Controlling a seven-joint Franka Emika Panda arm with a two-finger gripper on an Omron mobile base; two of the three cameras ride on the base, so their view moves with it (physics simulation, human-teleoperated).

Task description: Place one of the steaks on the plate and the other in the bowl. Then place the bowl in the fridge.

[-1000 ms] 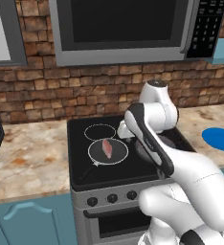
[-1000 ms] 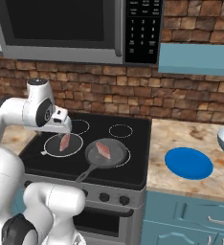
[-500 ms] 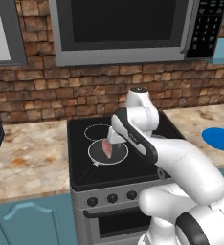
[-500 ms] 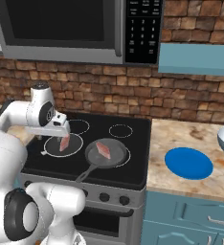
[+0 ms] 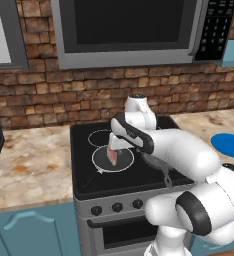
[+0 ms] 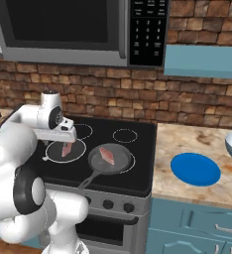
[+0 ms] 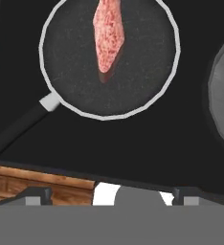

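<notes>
Hovering spread jaws over the steak (image 5: 112, 156) in the near pan (image 7: 109, 62), we risk clipping the pan's rim, nudging meat sideways.

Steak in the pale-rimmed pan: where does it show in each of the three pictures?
Left base view: the steak lies at the centre, on the stove's front left.
Right base view: left of centre, left of the second steak.
Hand view: top centre.
Shared landmark: the pale-rimmed pan around it.

Brick wall (image 5: 34, 95), microwave (image 5: 129, 30) above black stove (image 6: 138, 163) (knobs in front), speckled counter (image 5: 29, 167), blue cabinets (image 6: 192, 230)
</notes>
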